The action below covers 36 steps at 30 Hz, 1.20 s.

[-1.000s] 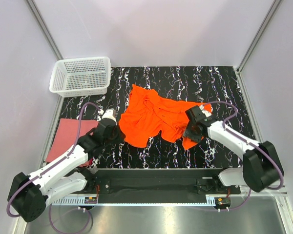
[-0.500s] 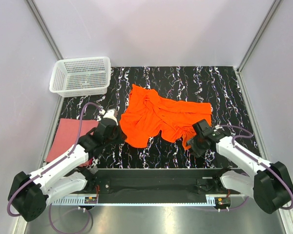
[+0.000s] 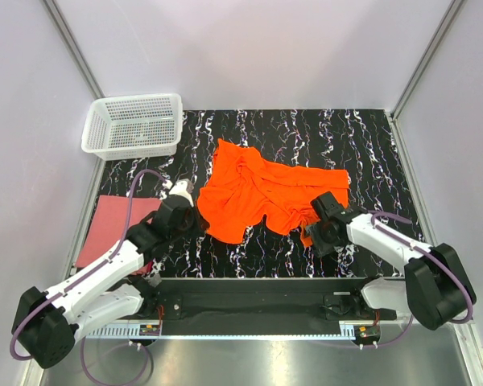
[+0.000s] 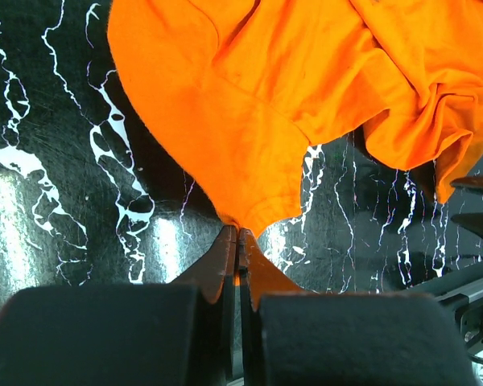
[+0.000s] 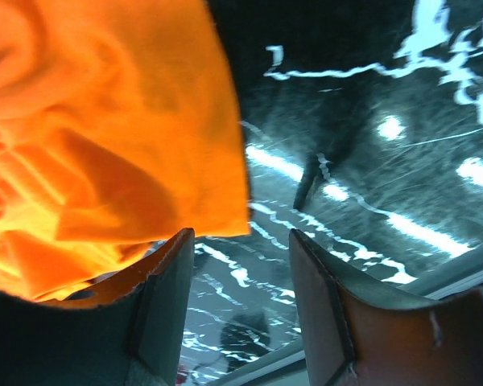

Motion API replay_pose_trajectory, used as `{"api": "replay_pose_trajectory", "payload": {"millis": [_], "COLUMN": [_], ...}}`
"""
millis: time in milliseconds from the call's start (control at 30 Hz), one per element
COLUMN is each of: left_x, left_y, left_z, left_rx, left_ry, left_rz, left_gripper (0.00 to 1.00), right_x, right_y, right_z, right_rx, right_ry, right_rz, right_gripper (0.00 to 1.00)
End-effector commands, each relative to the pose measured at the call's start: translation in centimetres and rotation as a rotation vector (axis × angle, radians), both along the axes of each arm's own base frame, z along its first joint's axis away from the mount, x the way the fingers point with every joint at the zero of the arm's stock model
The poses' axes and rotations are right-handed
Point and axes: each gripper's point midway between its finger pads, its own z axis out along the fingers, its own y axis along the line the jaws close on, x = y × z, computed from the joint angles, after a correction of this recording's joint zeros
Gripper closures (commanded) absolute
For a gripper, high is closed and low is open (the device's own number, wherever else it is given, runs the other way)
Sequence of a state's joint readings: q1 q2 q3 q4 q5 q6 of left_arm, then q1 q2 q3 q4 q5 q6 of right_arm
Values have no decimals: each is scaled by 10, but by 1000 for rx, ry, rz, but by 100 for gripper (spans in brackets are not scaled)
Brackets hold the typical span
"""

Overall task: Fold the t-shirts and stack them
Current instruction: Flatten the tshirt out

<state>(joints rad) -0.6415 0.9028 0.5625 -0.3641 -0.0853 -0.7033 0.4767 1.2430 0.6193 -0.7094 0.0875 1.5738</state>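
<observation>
I see my left gripper pinching the orange t-shirt by its near hem, mid-bench; my right gripper stands parted beside the shirt's near-right corner.

First t-shirt on table, centre; second t-shirt left of it, at edge — basket behind, far-left corner.

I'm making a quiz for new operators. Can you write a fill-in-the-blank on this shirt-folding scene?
The left claw has its jaws ____ on an edge of the orange shirt. The right claw has its jaws ____, gripping nothing. The pink shirt lies at the table's ____ edge.
Missing: shut; open; left.
</observation>
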Motion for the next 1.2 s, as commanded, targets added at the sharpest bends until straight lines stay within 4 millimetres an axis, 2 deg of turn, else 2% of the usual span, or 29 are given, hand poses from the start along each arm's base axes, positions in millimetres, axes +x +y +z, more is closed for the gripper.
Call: {"api": "replay_pose_trajectory", "payload": {"millis": [0,467,633,767,1000,1067,1167], "left_x": [5,4,5,5,4,5,4], "left_y": [-7,-8,-7,-6,-6,-5,-3], "left_z": [14,13,15,16,22,24,27], "left_rx": [-41,-53,-57,-56,-68,-68,-65], "left_ry": [-54,-68,-78,-84,-96,-100,-104], "left_rz": [-22,-35,-35,-34,-39,-37,-29], "left_gripper": [100,100,100,100,100,100,100], "right_x": [15,20,17,12,-1,-1,-2], "right_y": [-3,4,8,11,3,-4,-14], "right_z": [11,4,-5,-11,-28,-27,-22], "right_rx": [-23,-31,-25,-26,-54,-79,-115], "right_ry": [-28,38,85,117,151,129,85], "right_rz": [-61,-78,-87,-95,-109,-105,-83], "right_gripper": [42,44,47,53,65,71,88]}}
